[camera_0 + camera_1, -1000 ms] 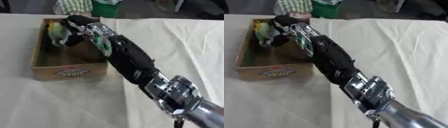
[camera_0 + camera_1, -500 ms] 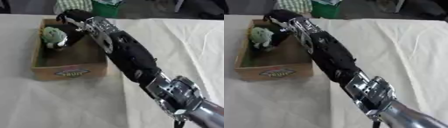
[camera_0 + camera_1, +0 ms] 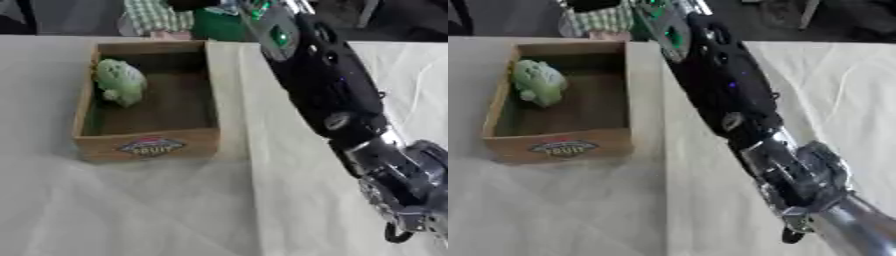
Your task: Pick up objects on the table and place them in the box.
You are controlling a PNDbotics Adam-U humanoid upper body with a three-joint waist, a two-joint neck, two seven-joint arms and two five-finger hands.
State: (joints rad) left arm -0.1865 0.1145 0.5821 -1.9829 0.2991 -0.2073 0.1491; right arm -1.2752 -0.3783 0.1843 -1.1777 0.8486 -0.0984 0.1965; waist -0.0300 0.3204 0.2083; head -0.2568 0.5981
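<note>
- A shallow brown wooden box (image 3: 149, 129) with a fruit label on its front wall stands on the table (image 3: 131, 210), which is covered with a pale cloth, toward the robot's left side.
- A pale green, lumpy, vegetable-like object (image 3: 119, 82) lies inside the box, in its far left corner, against the left wall; it touches no hand.
- The robot's right arm (image 3: 328, 90), black with silver joints, reaches from the lower right diagonally up to the far edge of the table, passing just right of the box.
- The right hand itself is cut off by the top edge in both views: only the wrist area with green-lit parts shows, so I cannot tell whether its fingers are straight or curled, nor whether it carries anything.
- The green object lies to the left of and nearer than the arm's far end, well apart from it; its long axis runs diagonally from far left to near right.
- The left hand shows in no view, so of the two only the right arm can be placed relative to the box.
- No other loose object can be made out on the cloth; judging from that, this piece counts as placed, and what comes next depends on things out of view.
- Beyond the far edge a green container and checked cloth show only in part.
</note>
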